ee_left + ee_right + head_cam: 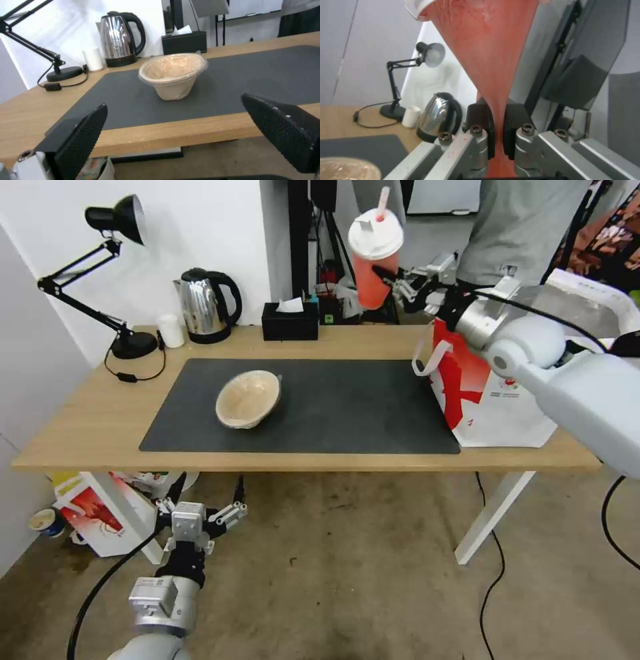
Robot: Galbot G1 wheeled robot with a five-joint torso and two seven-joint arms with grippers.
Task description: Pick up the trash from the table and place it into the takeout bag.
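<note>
My right gripper [395, 280] is shut on the red drink cup [372, 273] with a white lid and straw. It holds the cup high over the table's [87, 427] back edge, left of the takeout bag [487, 400]. In the right wrist view the pads [480, 130] squeeze the cup's [486, 50] side. The white and red bag stands at the table's right end. A beige paper bowl [248, 399] stands upright on the dark grey mat [347, 407]. My left gripper [200, 513] hangs open in front of the table's front edge, and its wrist view shows the bowl [173, 75] beyond the fingers [83, 135].
A black desk lamp [113, 220], a steel kettle [207, 303], a small white cup [172, 331] and a black tissue box [290, 321] line the table's back. A person [520, 227] stands behind the bag. Another red and white bag [93, 513] sits on the floor under the table's left end.
</note>
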